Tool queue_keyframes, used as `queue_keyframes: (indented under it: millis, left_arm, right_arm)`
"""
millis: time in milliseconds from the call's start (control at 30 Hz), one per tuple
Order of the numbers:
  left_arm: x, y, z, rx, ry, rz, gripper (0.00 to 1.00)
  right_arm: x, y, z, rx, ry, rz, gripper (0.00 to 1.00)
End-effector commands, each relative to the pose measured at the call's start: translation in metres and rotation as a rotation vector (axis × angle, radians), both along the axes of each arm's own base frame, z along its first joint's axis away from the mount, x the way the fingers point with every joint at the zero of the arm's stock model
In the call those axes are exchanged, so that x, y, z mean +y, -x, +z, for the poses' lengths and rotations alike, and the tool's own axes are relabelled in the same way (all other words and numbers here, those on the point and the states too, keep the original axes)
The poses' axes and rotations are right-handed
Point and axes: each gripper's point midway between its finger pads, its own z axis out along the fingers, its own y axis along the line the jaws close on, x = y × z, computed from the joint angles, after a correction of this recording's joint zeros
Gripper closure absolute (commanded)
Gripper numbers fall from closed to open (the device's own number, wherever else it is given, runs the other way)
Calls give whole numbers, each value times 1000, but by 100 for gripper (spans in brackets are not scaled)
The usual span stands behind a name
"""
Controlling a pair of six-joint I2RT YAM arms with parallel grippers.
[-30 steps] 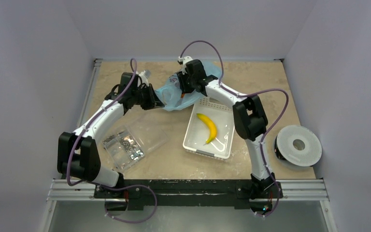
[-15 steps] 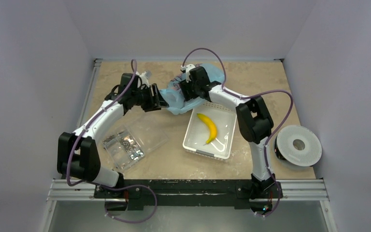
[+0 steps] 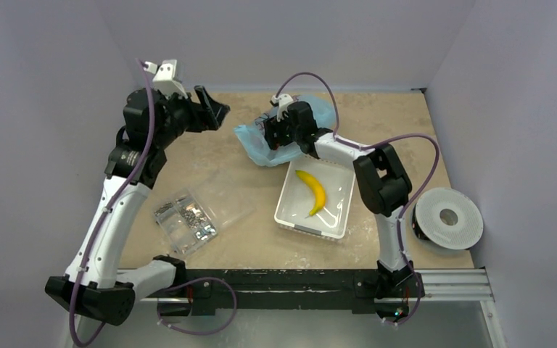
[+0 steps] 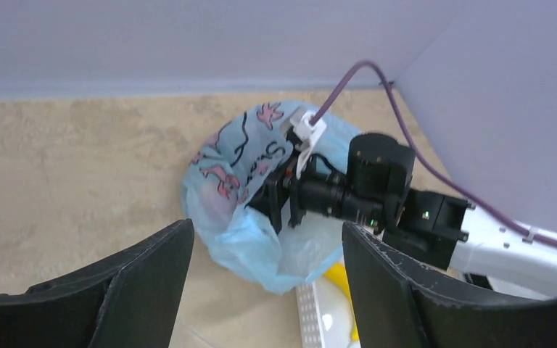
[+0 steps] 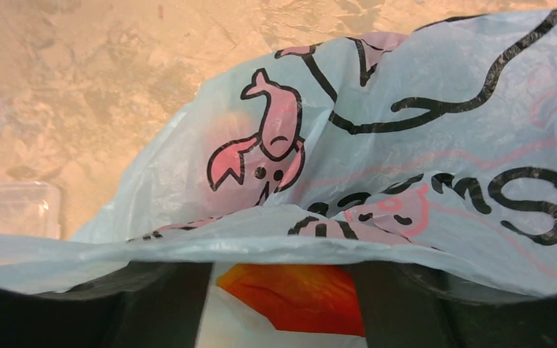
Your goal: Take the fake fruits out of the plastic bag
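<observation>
The light-blue plastic bag (image 3: 255,143) with pink lobster print lies at the back middle of the table, its mouth facing the white tray. My right gripper (image 3: 275,136) is pushed into that mouth. In the right wrist view the bag's rim (image 5: 275,243) drapes over both fingers (image 5: 163,304), which stand apart, open. An orange-red fake fruit (image 5: 301,297) lies between them, close to both. Other fruits are hidden. My left gripper (image 3: 219,109) hangs high, left of the bag (image 4: 232,170), open and empty (image 4: 267,235).
A white perforated tray (image 3: 333,210) holding a yellow banana (image 3: 312,191) sits just in front of the bag. A clear packet of metal bits (image 3: 187,219) lies front left. A white spool (image 3: 447,217) rests by the right wall.
My left gripper has opened, let go of the bag's left edge, and risen up and back to the left. The right gripper has widened and stayed in the bag's mouth.
</observation>
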Motion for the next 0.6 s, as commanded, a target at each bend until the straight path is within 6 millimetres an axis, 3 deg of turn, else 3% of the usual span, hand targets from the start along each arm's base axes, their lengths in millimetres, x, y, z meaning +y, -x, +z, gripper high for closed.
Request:
queue_keyframes:
  millis: [0, 67, 200, 333, 400, 567]
  left_arm:
    - [-18, -50, 14, -92, -32, -47, 25]
    - [-37, -78, -13, 11, -20, -102, 25]
    - [-67, -106, -40, 78, -22, -188, 25]
    - [-88, -126, -66, 90, -85, -229, 23]
    - [-99, -133, -81, 133, -104, -255, 19]
    - [-124, -143, -129, 222, -191, -297, 17]
  right_arm:
    - [3, -11, 68, -42, -142, -109, 41]
    - [-11, -7, 70, -18, -153, -202, 46]
    - [-33, 5, 76, -26, -156, -276, 46]
    - [-45, 17, 84, -35, -152, -274, 41]
    - [-52, 20, 78, -21, -139, -278, 38]
    - [-57, 26, 65, 18, -153, -272, 47]
